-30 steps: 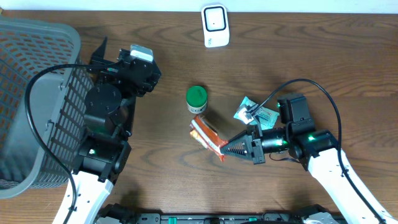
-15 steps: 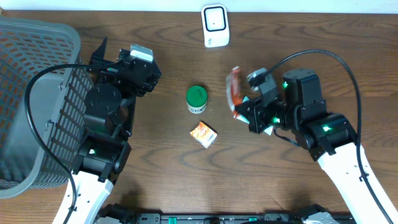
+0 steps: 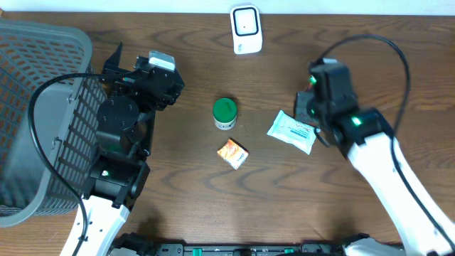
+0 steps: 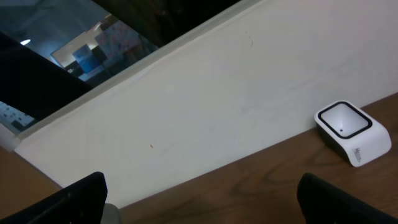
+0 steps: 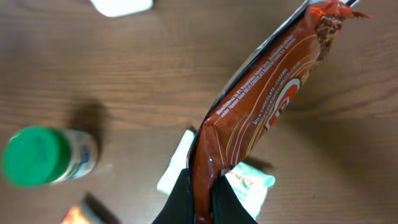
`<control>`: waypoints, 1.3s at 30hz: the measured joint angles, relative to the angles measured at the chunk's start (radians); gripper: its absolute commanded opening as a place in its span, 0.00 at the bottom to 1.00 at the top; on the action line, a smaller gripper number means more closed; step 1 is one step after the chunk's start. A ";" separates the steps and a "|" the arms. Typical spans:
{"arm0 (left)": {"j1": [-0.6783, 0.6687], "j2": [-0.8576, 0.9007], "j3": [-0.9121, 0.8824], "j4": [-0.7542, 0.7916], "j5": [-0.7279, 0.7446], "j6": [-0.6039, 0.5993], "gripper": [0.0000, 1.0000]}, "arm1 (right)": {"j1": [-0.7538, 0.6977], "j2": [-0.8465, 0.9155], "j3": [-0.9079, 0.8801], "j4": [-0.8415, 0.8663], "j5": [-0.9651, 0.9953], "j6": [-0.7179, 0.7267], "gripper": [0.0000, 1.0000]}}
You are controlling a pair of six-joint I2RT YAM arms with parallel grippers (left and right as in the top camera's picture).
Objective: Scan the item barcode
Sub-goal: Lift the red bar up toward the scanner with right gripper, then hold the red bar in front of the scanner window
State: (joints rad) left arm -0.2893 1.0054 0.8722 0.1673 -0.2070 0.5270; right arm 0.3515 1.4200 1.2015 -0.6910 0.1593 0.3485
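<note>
Glossy, elongated foil wrapper (image 5: 261, 106) now aloft

Little can be read for certain. In the right wrist view the red-brown snack wrapper (image 5: 261, 106) carries two lines of small white capitals along its seam, too blurred to spell out. Beside them is part of a large white rounded letter, perhaps a G or a C. The white scanner (image 4: 353, 132) at the far edge bears a short grey word on its side, too small to read. The white packet (image 5: 252, 183) shows blue lettering, also illegible.
</note>
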 measured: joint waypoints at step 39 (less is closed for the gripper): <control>0.000 0.071 0.000 -0.063 0.003 0.000 0.98 | 0.123 1.025 1.251 -0.138 0.412 -0.551 0.01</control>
State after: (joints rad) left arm -0.2893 1.0763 0.8722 0.1040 -0.2039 0.5270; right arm 0.4744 2.4454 2.4527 -0.8291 0.5713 -0.2028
